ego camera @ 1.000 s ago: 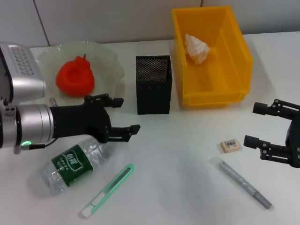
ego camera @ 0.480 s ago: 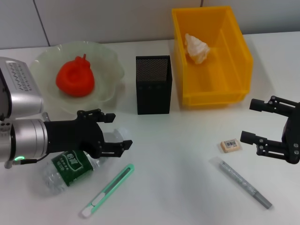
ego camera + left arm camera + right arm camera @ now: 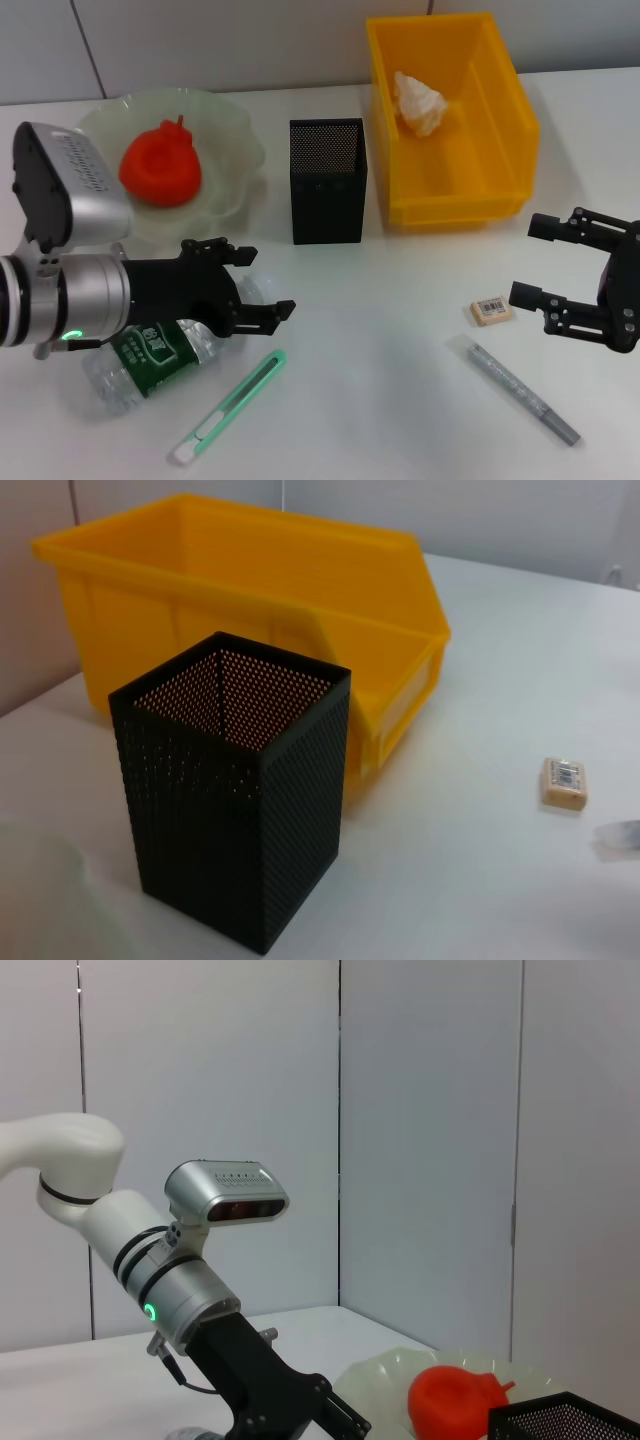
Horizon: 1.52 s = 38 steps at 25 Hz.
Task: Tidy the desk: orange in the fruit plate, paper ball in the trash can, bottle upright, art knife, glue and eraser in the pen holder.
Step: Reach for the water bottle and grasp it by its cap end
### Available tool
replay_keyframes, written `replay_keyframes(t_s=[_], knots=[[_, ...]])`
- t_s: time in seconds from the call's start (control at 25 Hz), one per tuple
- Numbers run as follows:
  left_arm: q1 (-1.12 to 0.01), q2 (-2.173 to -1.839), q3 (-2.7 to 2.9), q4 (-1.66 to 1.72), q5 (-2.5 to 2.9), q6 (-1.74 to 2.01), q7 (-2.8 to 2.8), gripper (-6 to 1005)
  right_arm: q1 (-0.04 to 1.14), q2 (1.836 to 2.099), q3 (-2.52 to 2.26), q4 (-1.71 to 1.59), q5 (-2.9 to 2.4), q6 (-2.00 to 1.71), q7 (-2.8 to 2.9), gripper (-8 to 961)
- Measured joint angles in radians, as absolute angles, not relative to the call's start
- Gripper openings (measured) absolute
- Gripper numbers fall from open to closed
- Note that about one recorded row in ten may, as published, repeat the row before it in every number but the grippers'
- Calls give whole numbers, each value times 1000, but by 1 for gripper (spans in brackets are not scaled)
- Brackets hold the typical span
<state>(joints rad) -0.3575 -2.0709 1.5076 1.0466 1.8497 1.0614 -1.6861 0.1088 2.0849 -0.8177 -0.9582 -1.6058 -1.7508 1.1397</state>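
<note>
Reaching with the left end effector (image 3: 245, 290), fingers spread and gripping nothing, over the water bottle (image 3: 150, 352) lying on its side on the white surface (image 3: 380, 350) at roughly 8 o'clock from the black mesh pen holder (image 3: 328, 180). Judging the step in hand as grasping the bottle to stand it upright: closing squarely across the body near the green label, not on the cap end, then tilting slowly and setting the base flat before letting go, keeping clear of the green art knife (image 3: 230, 405) just beside it at 4 o'clock. Waiting with the right end effector (image 3: 555, 268), also spread wide and empty, just at 3 o'clock of the eraser (image 3: 490, 310), with the grey glue stick (image 3: 512, 388) below. Already resting: orange (image 3: 160, 165) in the fruit plate (image 3: 235, 135), paper ball (image 3: 420, 102) in the yellow bin (image 3: 500, 120).
</note>
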Motion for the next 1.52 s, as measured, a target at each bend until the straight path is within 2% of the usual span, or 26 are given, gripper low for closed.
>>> replay_keyframes(t_s=[0.84, 1.52], knots=[[-389, -2072, 1628, 1260, 2218, 1021, -2138, 832, 109, 2083, -818, -913, -1606, -1754, 1137, 735], [-407, -2073, 1664, 1258, 2249, 1020, -2181, 831, 120, 2083, -818, -895, -1606, -1747, 1125, 734]])
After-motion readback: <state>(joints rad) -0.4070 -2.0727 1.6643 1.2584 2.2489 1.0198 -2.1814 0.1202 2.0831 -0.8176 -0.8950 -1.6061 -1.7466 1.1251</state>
